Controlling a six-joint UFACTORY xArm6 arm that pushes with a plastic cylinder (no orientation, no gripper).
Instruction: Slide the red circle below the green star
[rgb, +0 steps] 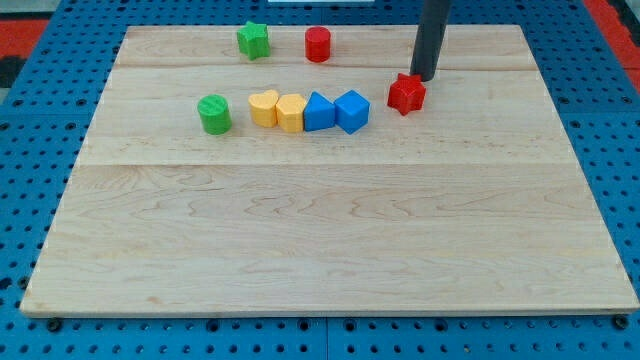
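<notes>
Up top, rod cut off, my tip touching red star, no pincer visible, red circle beside green star.

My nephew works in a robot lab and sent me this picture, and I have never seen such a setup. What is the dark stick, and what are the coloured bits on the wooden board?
There is one picture, from a single camera looking down at a wooden board. The dark stick is the end of a robot arm: a plain rod with no hand, so nothing is held. It only pushes. My tip sits just above the red star, at the view's right. Near the view's top stand a green star and, to its right, a red circle. Below them runs a row: a green circle, a yellow heart, another yellow block and two blue blocks.
</notes>
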